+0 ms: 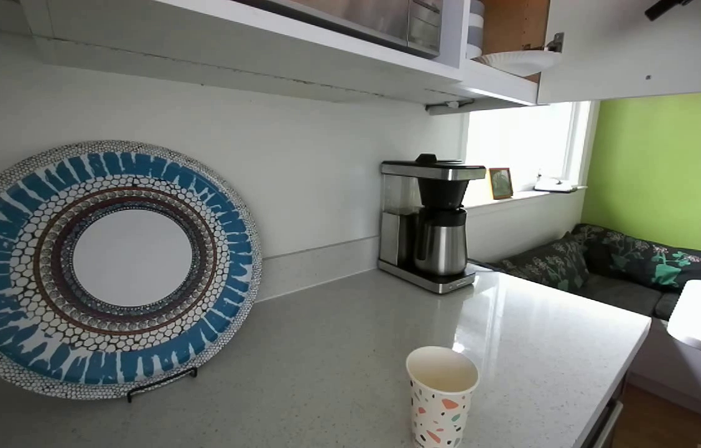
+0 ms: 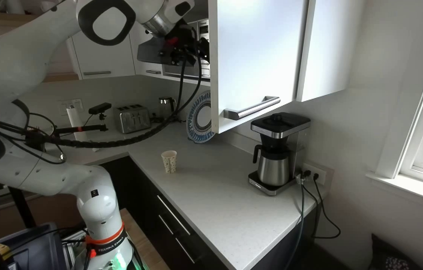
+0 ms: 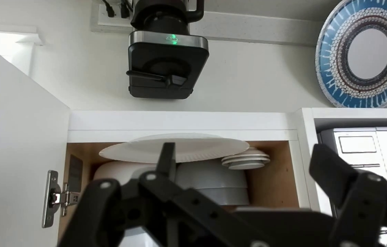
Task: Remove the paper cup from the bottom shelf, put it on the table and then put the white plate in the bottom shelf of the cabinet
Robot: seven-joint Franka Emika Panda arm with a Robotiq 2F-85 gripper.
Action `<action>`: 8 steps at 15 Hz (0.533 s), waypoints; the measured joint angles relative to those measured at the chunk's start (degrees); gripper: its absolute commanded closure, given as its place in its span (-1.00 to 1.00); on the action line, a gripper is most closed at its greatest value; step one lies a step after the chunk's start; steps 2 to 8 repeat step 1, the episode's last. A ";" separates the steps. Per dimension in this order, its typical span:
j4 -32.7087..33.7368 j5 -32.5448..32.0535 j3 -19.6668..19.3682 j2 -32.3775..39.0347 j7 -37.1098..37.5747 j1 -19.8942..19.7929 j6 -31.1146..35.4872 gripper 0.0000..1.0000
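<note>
The round white plate (image 3: 195, 148), central in the wrist view, seems to overhang the long white bottom shelf (image 3: 179, 121), so a bump from the black tool (image 3: 245, 156) (spread wide, nothing gripped) could drop it onto the pale grey table (image 1: 325, 348) bearing the speckled paper cup (image 1: 441, 404).

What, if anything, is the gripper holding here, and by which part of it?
Nothing is held: the gripper stands wide open in the wrist view. The white plate sits in the cabinet, and the paper cup stands on the table.
</note>
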 measured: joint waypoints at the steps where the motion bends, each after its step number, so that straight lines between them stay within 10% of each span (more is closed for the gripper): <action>1: 0.01 -0.01 -0.02 0.00 0.00 0.04 0.00 -1.00; 8: 0.01 -0.01 -0.02 0.00 0.00 0.04 0.00 -1.00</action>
